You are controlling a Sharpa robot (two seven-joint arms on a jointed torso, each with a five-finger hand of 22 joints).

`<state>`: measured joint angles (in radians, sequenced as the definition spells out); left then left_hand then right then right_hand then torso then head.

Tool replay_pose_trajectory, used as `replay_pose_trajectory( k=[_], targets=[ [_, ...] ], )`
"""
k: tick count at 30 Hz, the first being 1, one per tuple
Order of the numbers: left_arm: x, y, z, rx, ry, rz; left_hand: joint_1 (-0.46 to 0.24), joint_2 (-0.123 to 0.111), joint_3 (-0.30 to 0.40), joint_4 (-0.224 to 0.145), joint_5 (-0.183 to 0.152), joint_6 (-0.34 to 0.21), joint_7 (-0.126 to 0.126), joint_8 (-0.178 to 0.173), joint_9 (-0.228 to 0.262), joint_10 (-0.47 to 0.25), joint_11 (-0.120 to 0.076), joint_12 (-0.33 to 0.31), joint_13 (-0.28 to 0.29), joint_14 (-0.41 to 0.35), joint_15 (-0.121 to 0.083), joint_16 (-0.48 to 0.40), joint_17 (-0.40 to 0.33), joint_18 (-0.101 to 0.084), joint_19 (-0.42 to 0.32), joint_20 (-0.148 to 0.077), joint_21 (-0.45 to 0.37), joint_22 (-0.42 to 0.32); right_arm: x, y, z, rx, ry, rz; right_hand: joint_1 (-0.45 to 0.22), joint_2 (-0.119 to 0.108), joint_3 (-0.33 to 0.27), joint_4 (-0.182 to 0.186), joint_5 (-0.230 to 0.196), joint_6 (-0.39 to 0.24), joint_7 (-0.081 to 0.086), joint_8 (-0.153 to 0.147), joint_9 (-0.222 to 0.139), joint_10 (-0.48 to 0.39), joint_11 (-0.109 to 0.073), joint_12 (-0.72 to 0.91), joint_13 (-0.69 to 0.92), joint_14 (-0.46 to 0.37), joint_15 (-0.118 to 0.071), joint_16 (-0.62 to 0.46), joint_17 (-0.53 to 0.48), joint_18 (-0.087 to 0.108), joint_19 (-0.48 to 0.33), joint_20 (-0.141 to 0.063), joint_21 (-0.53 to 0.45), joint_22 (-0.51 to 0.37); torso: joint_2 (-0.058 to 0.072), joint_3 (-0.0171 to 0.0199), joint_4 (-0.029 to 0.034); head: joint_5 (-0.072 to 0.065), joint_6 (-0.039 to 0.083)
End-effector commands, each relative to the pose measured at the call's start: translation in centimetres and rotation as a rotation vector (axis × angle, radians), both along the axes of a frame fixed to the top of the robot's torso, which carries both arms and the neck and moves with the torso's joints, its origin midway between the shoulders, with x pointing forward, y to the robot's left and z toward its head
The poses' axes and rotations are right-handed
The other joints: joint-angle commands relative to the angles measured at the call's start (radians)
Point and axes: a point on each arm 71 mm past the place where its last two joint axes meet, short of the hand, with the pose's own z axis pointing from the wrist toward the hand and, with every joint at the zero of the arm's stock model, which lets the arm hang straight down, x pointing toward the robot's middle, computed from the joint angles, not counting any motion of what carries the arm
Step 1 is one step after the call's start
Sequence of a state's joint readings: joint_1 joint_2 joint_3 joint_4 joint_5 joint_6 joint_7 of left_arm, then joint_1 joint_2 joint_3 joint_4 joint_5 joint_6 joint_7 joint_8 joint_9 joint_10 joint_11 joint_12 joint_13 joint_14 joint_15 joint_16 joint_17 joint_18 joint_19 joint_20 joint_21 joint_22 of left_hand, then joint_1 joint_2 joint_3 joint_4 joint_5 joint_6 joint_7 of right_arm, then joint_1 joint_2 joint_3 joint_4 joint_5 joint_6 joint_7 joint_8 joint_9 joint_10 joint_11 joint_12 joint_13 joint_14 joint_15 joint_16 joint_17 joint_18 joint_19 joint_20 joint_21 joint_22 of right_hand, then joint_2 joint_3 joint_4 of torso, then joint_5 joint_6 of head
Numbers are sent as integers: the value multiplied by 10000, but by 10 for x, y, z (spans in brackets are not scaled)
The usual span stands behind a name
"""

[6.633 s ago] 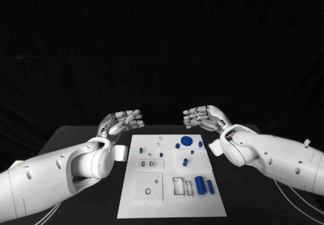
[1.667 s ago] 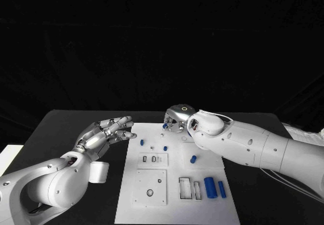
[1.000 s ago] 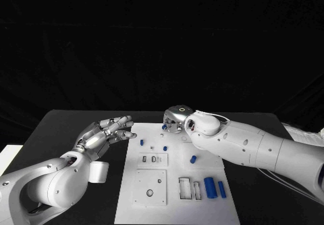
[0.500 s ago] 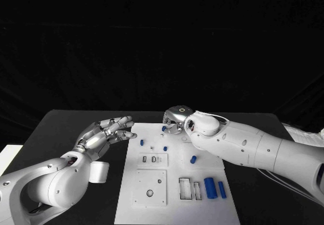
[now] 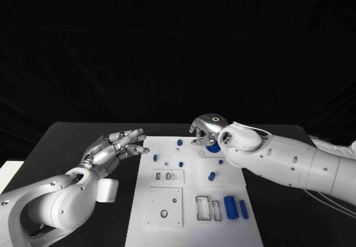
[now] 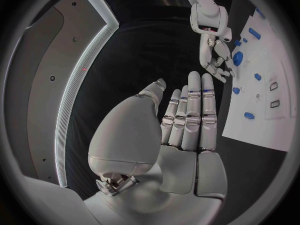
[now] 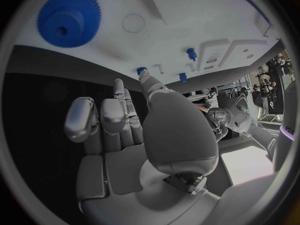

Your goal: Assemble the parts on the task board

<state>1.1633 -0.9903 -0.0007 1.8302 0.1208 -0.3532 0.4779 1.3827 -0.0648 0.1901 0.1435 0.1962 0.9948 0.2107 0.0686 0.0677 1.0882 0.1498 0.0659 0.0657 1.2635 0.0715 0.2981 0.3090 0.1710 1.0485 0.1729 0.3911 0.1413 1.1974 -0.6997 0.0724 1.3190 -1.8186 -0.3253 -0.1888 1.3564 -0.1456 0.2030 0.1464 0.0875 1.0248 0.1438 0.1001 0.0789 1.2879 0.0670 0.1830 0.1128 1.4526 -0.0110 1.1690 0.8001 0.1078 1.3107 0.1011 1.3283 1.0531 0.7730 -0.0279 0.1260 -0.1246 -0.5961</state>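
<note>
The right hand (image 5: 206,128), fingers curled and empty, is hovering over the blue gear (image 5: 213,147) at the task board's (image 5: 167,229) far end. The left hand (image 5: 117,145) is hanging spread, holding nothing, left of the board.

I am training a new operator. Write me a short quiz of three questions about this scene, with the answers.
1. True or false: the left robot hand holds a blue part.
2. Which part lies nearest the right robot hand? A. the gear B. the big cylinder C. the thin cylinder
3. Fill in: the left robot hand is beside the ____ edge of the board, by the robot's own sides.

Key: 1. False, its fingers are spread and hold nothing. 2. A. 3. left.
</note>
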Motion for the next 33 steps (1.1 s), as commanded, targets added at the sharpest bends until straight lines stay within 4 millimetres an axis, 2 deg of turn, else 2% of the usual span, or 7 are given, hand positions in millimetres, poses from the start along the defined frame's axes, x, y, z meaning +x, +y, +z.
replay_pose_trajectory(
  k=[1,3,6,7,11,18,33],
  targets=[
    [-1,0,1,-97,-1,-105,51,-27,13,-67,-36,-73,26,-55,-14,-77,-21,-35,-8,-89,17,-76,14,98,-61,52,-41,-12,-8,-23,11,1603,-72,-658,55,-301,-162,-59,293,10,-130,-28,-33,1005,-246,694,447,83,-213,134,276,-41,90,-210,54,168,16,4,-89,-2,77],
    [-1,2,1,-89,13,-69,51,-26,13,-70,-36,-76,27,-53,-14,-83,-19,-34,-8,-97,19,-81,17,97,-68,54,-44,-14,-12,-37,11,1947,395,-994,13,-471,-443,-26,533,-28,-229,-53,-58,1679,-379,2321,1936,371,-330,962,1723,-167,414,-347,361,759,23,16,-130,44,96],
    [-1,3,1,-101,43,-34,51,-26,13,-70,-36,-77,27,-53,-14,-83,-19,-34,-8,-98,20,-82,17,97,-68,54,-44,-14,-18,-53,11,2136,1042,-1352,38,-408,-1206,234,1081,-143,-262,-13,-73,1823,-442,8903,8950,633,-308,2187,3806,-324,774,-443,753,1433,36,53,-186,57,111],
    [-1,3,1,-104,50,-31,51,-24,14,-73,-36,-79,27,-52,-13,-88,-18,-33,-7,-107,22,-88,20,96,-75,56,-47,-16,-19,-58,10,2129,1260,-1461,-71,-377,-1391,375,1103,-191,-227,-8,-79,1909,-413,10048,10204,682,-277,2394,4174,-355,884,-450,859,1648,45,69,-201,60,126],
    [0,3,1,-117,64,-36,51,-24,14,-73,-36,-79,27,-52,-13,-88,-18,-33,-7,-107,22,-88,20,96,-75,56,-47,-16,-21,-68,7,1989,1782,-1737,-28,-283,-1979,750,1214,-368,-109,46,-88,2068,-261,12187,12619,823,-196,3050,5404,-410,1096,-309,1048,2004,66,106,-236,91,148],
    [1,2,0,-126,82,-57,51,-24,14,-73,-36,-79,27,-52,-13,-88,-18,-33,-7,-107,22,-88,20,96,-75,56,-47,-16,-19,-77,2,1458,2217,-2077,201,-175,-2253,1098,1270,-496,-31,180,-81,2603,-124,13518,14174,971,-96,3573,6536,-534,1412,-182,1345,2611,55,80,-186,21,88],
    [2,1,-1,-133,96,-81,56,-17,20,-84,-35,-80,26,-46,-10,-94,-17,-27,-5,-129,26,-103,28,95,-91,60,-54,-21,-11,-78,-6,940,2476,-2254,326,16,-2193,1100,1332,-388,-48,316,-62,2757,-126,13768,14460,997,-88,3660,6734,-578,1521,-165,1458,2839,42,52,-167,-21,15]
  ],
)
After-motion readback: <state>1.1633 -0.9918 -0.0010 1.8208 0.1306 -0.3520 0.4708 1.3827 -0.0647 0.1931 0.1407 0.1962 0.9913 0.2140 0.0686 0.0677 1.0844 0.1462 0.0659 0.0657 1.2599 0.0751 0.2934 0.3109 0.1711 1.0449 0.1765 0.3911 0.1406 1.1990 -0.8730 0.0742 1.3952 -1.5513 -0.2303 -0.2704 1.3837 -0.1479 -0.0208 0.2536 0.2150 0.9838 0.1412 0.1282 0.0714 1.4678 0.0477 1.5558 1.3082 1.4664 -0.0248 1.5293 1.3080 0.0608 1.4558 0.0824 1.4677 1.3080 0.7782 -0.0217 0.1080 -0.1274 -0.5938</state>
